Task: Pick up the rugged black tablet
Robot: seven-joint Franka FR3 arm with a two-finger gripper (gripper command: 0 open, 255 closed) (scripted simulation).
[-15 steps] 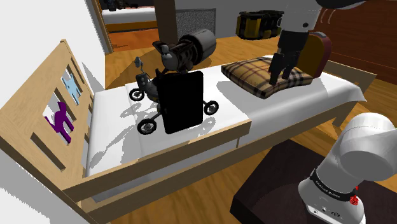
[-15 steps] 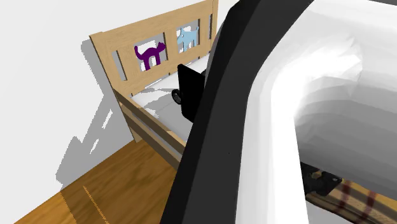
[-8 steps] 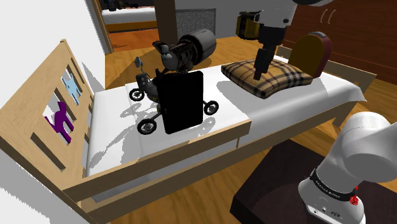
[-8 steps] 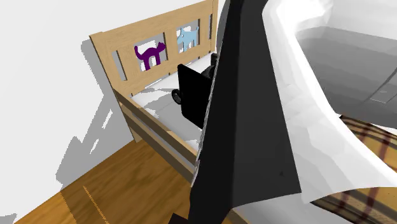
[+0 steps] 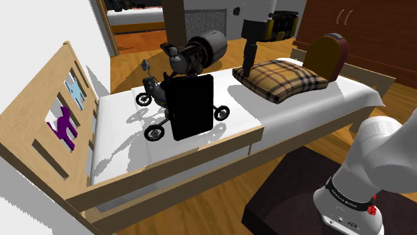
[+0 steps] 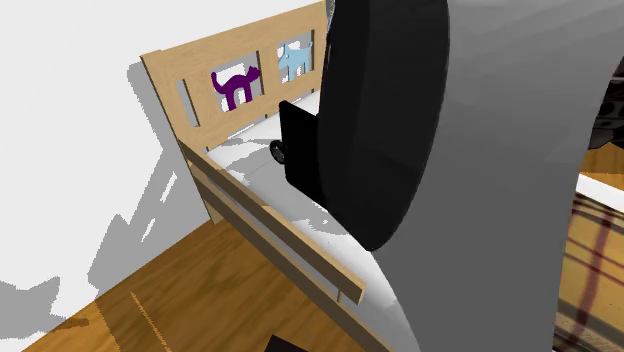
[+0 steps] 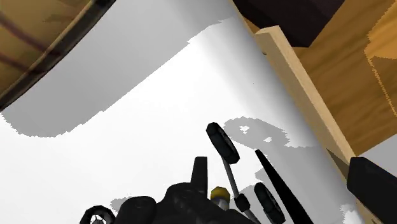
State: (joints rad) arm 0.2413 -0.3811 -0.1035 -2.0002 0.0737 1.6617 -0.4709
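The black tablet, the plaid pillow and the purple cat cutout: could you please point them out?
black tablet (image 5: 192, 107): shoulder view, middle of its face.
plaid pillow (image 5: 286, 76): shoulder view, its top surface.
purple cat cutout (image 5: 63, 125): shoulder view, its body.

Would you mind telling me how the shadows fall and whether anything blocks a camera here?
Shoulder view: hard shadows from the black tablet and the wheeled toy fall across the white mattress. Second exterior view: the arm looms against the lens, hiding part of the tablet. Wrist view: a sharp-edged grey shadow crosses the mattress beside the plaid pillow.
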